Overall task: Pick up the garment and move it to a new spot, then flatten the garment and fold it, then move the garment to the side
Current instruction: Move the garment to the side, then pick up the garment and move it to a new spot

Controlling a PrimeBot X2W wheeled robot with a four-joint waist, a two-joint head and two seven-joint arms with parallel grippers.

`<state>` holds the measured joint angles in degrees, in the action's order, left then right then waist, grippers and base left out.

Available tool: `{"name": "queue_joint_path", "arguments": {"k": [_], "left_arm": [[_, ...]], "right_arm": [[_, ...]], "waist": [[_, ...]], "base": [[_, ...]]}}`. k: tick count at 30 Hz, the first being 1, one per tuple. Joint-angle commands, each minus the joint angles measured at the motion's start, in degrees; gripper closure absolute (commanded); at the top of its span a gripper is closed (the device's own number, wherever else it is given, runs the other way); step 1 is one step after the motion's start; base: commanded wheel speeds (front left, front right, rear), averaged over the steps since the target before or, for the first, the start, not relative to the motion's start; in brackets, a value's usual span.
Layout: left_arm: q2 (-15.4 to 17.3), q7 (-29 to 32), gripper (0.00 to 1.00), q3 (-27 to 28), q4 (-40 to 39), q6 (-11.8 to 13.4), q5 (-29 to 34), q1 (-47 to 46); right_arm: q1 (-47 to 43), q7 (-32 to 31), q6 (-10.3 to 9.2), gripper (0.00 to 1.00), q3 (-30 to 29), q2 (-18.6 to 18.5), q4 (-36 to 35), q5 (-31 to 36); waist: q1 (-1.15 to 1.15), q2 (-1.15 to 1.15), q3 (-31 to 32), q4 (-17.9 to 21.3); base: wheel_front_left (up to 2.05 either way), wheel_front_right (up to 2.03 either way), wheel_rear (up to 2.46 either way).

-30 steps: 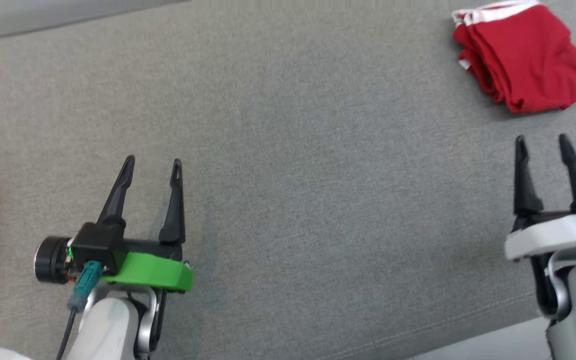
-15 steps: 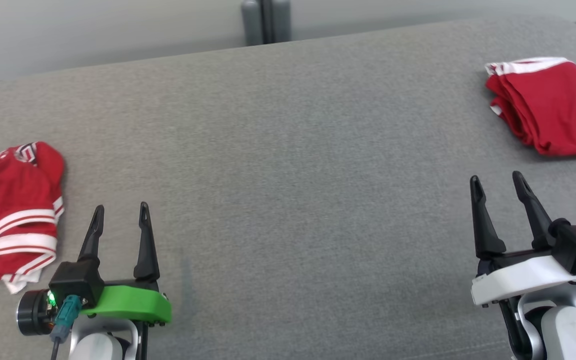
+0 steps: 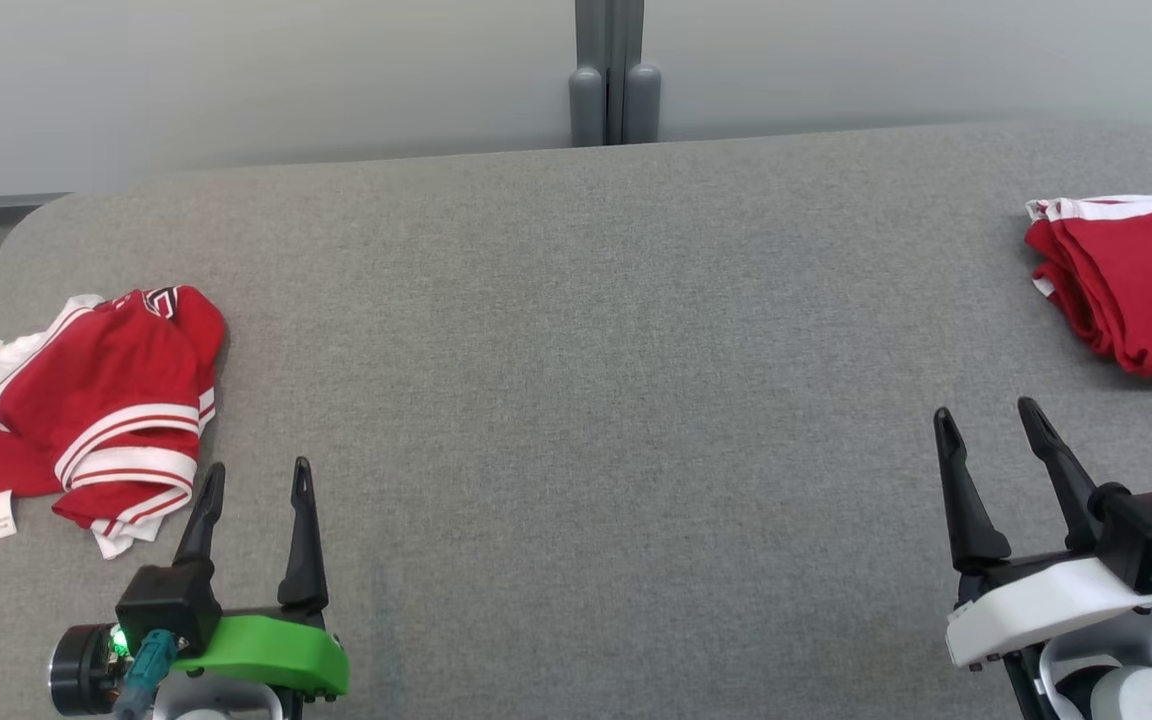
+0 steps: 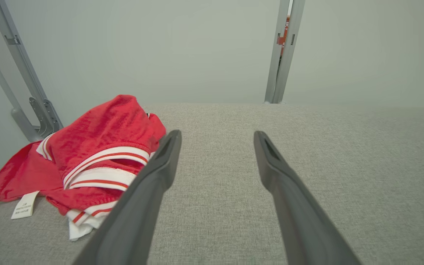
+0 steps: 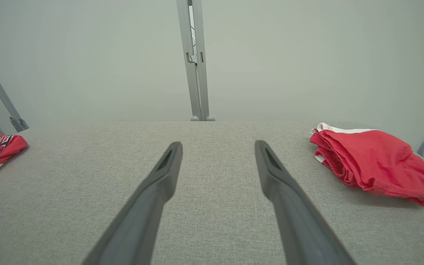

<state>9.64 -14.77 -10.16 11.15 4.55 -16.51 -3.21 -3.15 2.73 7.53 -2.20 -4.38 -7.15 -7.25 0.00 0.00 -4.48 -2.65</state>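
Garment (image 3: 96, 400): lies crumpled at desk's (image 3: 586, 350) left edge beside open, empty left claw (image 3: 258, 468), likely awaiting pickup. Right claw (image 3: 983, 410) open too, near folded red cloth (image 3: 1136, 290) seemingly set aside.

This looks like a robotics lab or test booth, not a home. A broad desk (image 3: 586, 350) covered in plain grey fabric stands against bare, pale partition panels (image 3: 236, 80). The panels are joined by a grey metal post (image 3: 613, 70), and slanted metal braces (image 4: 44, 116) stand at one side.
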Motion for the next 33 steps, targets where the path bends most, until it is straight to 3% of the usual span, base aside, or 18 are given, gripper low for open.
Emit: {"name": "queue_joint_path", "arguments": {"k": [1,23,33], "left_arm": [[-0.03,-0.39,0.0,-0.07,0.14,-0.08,0.36,1.2],[0.26,-0.47,0.0,-0.13,0.29,-0.22,0.86,1.29],[-0.64,-0.43,0.0,2.05,-1.07,-0.13,1.32,-1.12]], "right_arm": [[-1.12,-0.32,-0.09,0.0,0.13,0.03,-0.56,0.39],[-3.2,-0.59,-0.09,0.0,-0.83,0.85,-3.2,0.28],[-1.48,-0.95,-0.09,0.0,1.1,0.85,-4.71,-0.14]], "waist": [[0.0,0.0,0.68,0.11],[0.0,0.0,1.09,-0.02],[0.0,0.0,-0.16,-8.19]], "base": [[0.0,0.0,0.0],[0.0,0.0,0.0],[0.0,0.0,0.0]]}}
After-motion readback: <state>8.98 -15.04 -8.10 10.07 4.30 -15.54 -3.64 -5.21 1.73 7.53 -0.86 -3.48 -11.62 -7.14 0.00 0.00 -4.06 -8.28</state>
